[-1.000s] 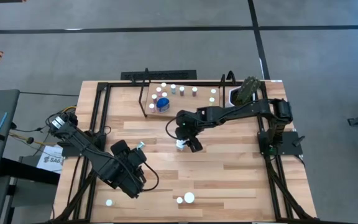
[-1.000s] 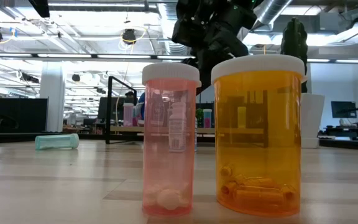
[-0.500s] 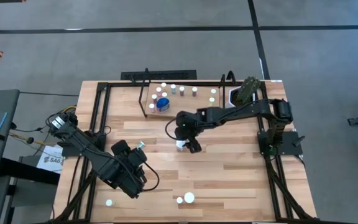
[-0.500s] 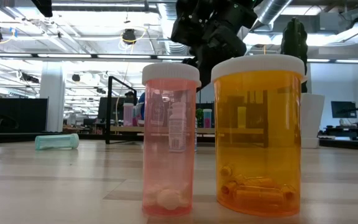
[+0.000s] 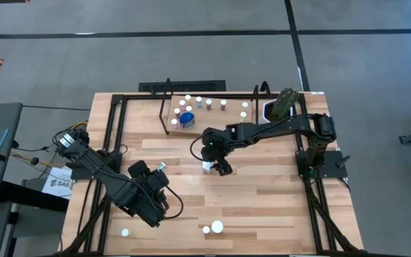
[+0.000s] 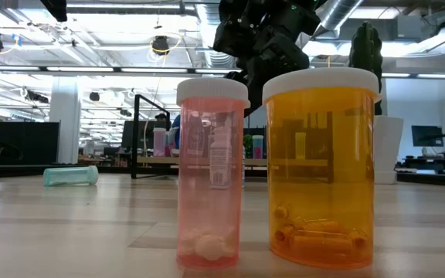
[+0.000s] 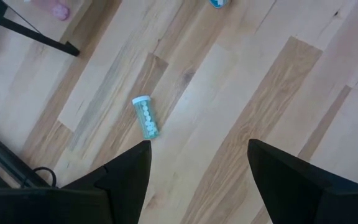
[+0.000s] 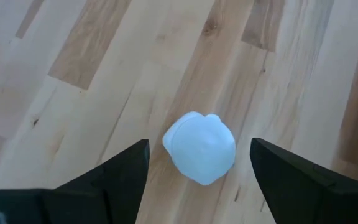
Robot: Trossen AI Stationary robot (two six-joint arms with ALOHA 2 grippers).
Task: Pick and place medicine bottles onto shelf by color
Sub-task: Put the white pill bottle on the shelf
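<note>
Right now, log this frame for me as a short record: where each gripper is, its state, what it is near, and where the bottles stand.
right gripper: open, above a white-capped bottle standing mid-table, not gripping it
left gripper: open, empty, over the table's near-left part
teal bottle: lying on its side on the wood
shelf: at the far edge, holding several small bottles and a blue one
pink bottle and orange bottle: upright at the near edge

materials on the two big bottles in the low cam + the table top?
Orange bottle: looks like clear amber plastic, glossy; capsules show through. White cap, matte, probably plastic.
Pink bottle: translucent pink plastic, pills visible at the bottom.
Table: light wood planks with visible grain and seams, low sheen; could be laminate.
</note>
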